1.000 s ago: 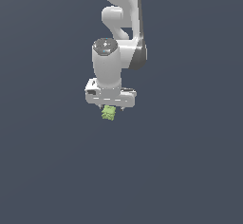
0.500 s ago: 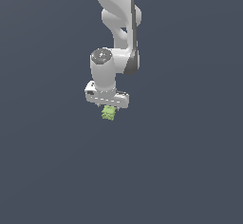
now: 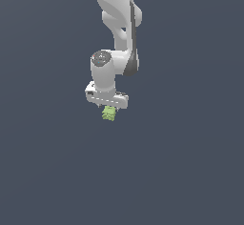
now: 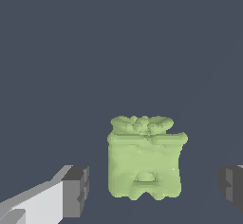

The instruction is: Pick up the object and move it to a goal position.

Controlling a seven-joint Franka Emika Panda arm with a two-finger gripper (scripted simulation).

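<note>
Your arm: glossy white shell, rounded bulbous links, dark grey seam band down side of upper link. Wrist: white cylinder, dark round cap on top with faint reddish mark. Below it you've got flat white flange, row of small dark dots along its edge. Gripper: wide white body. In wrist view, fingers white, angular, ending in dark grey blocky pads with ridged faces. No cables visible.

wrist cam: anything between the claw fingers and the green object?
No. In the wrist view, bare gaps separate the green object from the fingers on both sides; only plain dark background shows there. The claw is open.
</note>
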